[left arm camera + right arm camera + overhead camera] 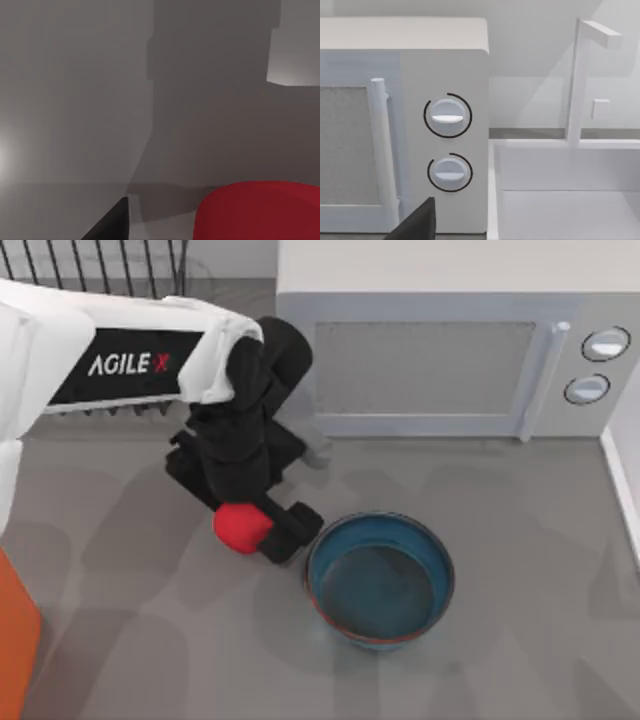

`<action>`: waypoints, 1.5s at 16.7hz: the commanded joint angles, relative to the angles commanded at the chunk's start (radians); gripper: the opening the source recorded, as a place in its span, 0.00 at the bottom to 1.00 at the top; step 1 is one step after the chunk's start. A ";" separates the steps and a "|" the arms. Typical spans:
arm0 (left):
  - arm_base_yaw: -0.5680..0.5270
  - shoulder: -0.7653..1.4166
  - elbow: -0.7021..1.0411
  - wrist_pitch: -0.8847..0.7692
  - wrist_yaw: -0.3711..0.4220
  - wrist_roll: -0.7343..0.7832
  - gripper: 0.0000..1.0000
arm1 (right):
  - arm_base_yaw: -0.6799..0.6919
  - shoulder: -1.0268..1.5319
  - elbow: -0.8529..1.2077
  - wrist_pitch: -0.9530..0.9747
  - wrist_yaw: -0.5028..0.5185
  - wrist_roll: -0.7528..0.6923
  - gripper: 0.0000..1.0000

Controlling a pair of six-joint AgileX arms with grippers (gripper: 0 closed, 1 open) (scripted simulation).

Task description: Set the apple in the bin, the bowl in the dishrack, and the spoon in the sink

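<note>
The red apple (242,528) sits between the black fingers of my left gripper (262,532), which is shut on it just left of the bowl. In the left wrist view the apple (260,212) is close up beside one dark finger (114,225). The teal-blue bowl (380,580) with its reddish rim stands upright on the grey counter, right of the apple. The black wire dishrack (100,270) is at the back left, partly behind my left arm. The white sink (570,205) with its tap lies beside the microwave. The spoon is out of view. My right gripper (420,222) faces the microwave.
A white microwave (440,360) fills the back right, its two knobs (447,117) facing my right wrist camera. An orange bin (15,640) edges in at the front left. The sink's rim (625,480) runs along the right side.
</note>
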 joint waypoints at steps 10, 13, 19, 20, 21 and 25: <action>0.000 0.000 0.000 0.000 0.000 0.000 0.00 | 0.000 0.000 0.000 0.000 0.000 0.000 1.00; 0.000 0.000 0.000 0.000 0.000 0.000 0.00 | 0.000 0.000 0.000 0.000 0.000 0.000 1.00; 0.000 -0.027 0.043 -0.046 0.001 -0.002 0.00 | 0.000 0.000 0.000 0.000 0.000 0.000 1.00; 0.001 -0.036 0.069 -0.081 0.001 -0.003 0.00 | 0.000 0.000 0.000 0.000 0.000 0.000 1.00; 0.001 -0.047 0.099 -0.126 0.001 -0.004 0.00 | 0.000 0.000 0.000 0.000 0.000 0.000 1.00; -0.001 -0.096 0.220 -0.316 0.001 -0.005 0.00 | 0.000 0.000 0.000 0.000 0.000 0.000 1.00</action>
